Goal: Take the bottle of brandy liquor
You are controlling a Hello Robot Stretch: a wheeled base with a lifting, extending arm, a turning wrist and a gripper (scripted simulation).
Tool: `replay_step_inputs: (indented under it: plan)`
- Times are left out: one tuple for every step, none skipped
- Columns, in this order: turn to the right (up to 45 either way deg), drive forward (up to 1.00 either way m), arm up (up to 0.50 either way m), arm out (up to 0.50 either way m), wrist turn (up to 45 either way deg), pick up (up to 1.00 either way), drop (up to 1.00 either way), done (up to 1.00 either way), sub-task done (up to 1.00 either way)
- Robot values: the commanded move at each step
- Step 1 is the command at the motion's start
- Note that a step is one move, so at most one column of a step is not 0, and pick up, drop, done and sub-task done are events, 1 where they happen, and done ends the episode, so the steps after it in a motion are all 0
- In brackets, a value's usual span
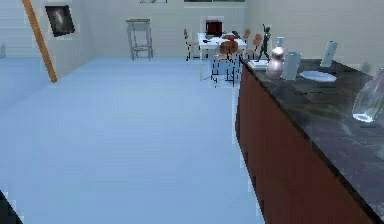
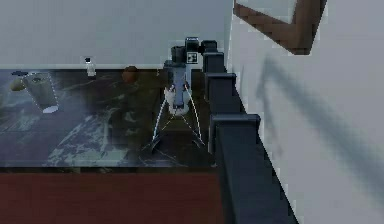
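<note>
**Claw (image 2: 180,142) at the dark counter (image 2: 90,135)**

Wide pale blue floor (image 1: 120,130) in the forward view. Along that view's right, the long counter again, dark stone on top, red-brown on the side. White wall (image 2: 310,130) on the arm side view's right. Dark arm (image 2: 238,150) rising from the bottom edge to one small white square (image 2: 192,48). Far across the floor, a white table (image 1: 212,42) with chairs (image 1: 229,50). Clear glass vase (image 2: 42,93) on the counter, well left of the claw. Right at the claw, a small grey bottle shape (image 2: 178,88). Maybe the brandy bottle, but cannot tell for sure. Cannot tell if the claw holds anything, with the counter right behind it.
</note>
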Motion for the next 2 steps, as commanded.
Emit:
replay_step_inputs:
  plan:
    - [0.0, 0.00, 0.00, 0.00, 45.0, 0.00, 0.00, 0.00, 0.00]
    - [0.0, 0.00, 0.00, 0.00, 45.0, 0.00, 0.00, 0.00, 0.00]
